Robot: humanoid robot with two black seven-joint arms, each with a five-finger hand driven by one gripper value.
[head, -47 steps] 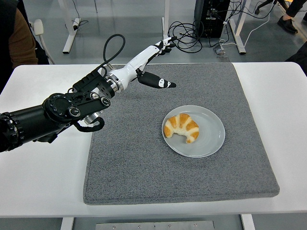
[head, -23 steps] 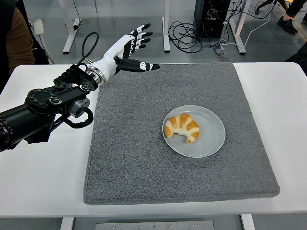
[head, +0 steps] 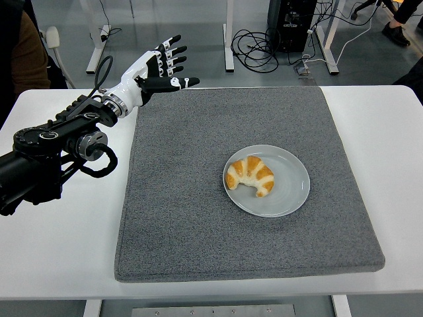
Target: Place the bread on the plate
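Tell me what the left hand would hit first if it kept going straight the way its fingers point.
Probably nothing on the table. The left hand is open, fingers aimed up and right past the grey mat's far-left corner, away from the plate and bread. Beyond lies floor with cables; depth is unclear.

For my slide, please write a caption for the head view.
Croissant rests on the plate; left hand open above the mat's far-left corner.
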